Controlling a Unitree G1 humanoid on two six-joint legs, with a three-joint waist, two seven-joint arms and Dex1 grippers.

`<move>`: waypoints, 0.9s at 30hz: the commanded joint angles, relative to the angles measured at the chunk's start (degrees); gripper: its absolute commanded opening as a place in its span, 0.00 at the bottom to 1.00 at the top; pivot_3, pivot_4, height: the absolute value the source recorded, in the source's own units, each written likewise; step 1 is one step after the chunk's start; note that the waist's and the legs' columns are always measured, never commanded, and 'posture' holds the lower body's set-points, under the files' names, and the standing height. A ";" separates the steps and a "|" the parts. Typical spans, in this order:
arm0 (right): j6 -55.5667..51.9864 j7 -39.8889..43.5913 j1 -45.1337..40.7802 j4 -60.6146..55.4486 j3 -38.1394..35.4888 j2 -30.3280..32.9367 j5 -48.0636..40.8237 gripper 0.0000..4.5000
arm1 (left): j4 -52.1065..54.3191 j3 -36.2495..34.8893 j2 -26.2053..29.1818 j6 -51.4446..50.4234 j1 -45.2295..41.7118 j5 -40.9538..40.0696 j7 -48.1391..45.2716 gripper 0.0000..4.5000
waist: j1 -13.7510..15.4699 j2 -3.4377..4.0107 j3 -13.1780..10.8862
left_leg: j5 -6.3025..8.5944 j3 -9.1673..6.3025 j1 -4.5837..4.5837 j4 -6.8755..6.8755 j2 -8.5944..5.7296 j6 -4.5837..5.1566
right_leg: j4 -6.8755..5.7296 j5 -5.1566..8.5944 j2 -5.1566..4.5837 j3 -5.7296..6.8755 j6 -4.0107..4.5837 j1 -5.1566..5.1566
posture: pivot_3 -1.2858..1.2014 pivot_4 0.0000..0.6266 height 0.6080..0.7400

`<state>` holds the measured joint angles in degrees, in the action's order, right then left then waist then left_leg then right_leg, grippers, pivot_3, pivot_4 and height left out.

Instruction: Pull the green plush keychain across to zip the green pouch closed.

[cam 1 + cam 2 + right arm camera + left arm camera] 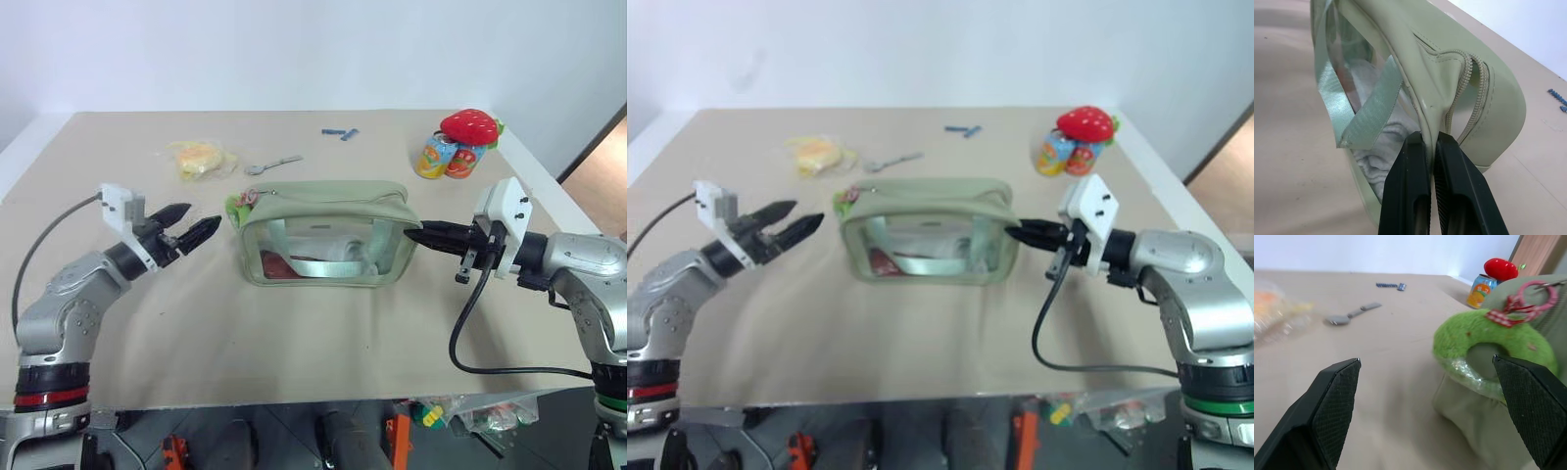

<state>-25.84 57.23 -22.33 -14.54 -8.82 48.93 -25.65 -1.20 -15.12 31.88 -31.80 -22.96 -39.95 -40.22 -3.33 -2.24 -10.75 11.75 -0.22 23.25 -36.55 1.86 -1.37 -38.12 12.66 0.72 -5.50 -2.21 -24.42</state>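
Observation:
The green pouch [323, 235] lies at the middle of the table, its clear side window facing me and its zipper [1462, 88] running along the top. The green plush keychain [240, 204], a fuzzy lime ring [1488, 340] with a pink clasp, hangs at the pouch's left end. My left gripper [201, 227] is open just left of the keychain and apart from it, one finger [1332, 401] on each side in the left wrist view. My right gripper [416, 235] is shut on the pouch's right end, pinching the fabric [1432, 139] beside the zipper.
A yellow wrapped packet [201, 157] and a spoon [272, 164] lie behind the pouch on the left. At the back right, a red plush strawberry [468, 125] sits on colourful cans [446, 157]. Small blue pieces [340, 132] lie near the table's far edge.

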 commanded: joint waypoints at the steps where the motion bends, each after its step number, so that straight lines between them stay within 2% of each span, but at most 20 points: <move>1: 0.98 0.16 0.07 -2.52 -0.83 0.67 -0.45 0.01 | -1.45 0.77 -0.95 -2.93 -2.56 -1.32 -0.80 1.00 | 0.01 0.00 0.00 | 0.00 -0.01 0.00 0.00 0.00 0.00 | 0.00 0.00 0.00 0.00 0.00 0.00 | 0.52 0.24 1.00; 12: 2.17 0.49 0.18 -2.01 -0.37 1.19 0.74 0.01 | -7.83 2.75 -6.14 -2.95 -7.49 0.24 -1.95 1.00 | 0.05 -0.01 0.00 | -0.01 -0.01 0.00 -0.04 -0.02 -0.01 | -0.01 -0.06 0.00 -0.02 -0.07 0.03 | 0.52 0.24 1.00; 13: 2.31 0.58 0.23 -1.98 -0.28 1.21 0.91 0.00 | -8.80 2.41 -6.46 -2.42 -7.98 0.49 -1.62 0.88 | 0.09 -0.01 0.00 | -0.01 -0.02 0.00 -0.04 -0.03 -0.01 | -0.01 -0.06 -0.01 -0.01 -0.07 0.03 | 0.52 0.24 1.00; 24: 3.47 1.51 0.14 -0.65 0.10 1.16 2.02 0.00 | -7.71 -0.91 -8.27 -3.39 -10.77 -3.01 -1.21 0.05 | 0.06 -0.01 0.00 | -0.01 -0.02 0.01 -0.05 -0.04 -0.02 | -0.01 -0.06 -0.01 -0.03 -0.08 0.03 | 0.52 0.24 1.00; 25: 3.61 1.63 0.11 -0.50 0.11 1.18 2.13 0.00 | -6.38 -1.09 -7.80 -3.93 -10.82 -3.64 -1.29 0.01 | 0.06 -0.01 0.00 | -0.02 -0.02 0.01 -0.05 -0.04 -0.02 | -0.01 -0.07 -0.02 -0.04 -0.09 0.03 | 0.52 0.24 1.00; 27: 3.71 1.84 0.17 -0.42 -0.02 1.25 2.27 0.00 | -2.92 -1.04 -6.38 -5.50 -10.53 -4.79 -1.58 0.01 | 0.05 -0.02 0.00 | -0.02 -0.02 0.02 -0.05 -0.04 -0.02 | -0.01 -0.06 -0.01 -0.04 -0.09 0.03 | 0.52 0.24 1.00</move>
<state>-23.20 58.64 -21.71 -14.14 -8.80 49.22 -23.30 -9.46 -14.48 23.75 -36.33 -32.20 -42.71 -41.31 -3.28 -2.26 -10.75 11.73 -0.25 23.27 -36.60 1.82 -1.40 -38.12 12.59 0.70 -5.52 -2.30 -24.39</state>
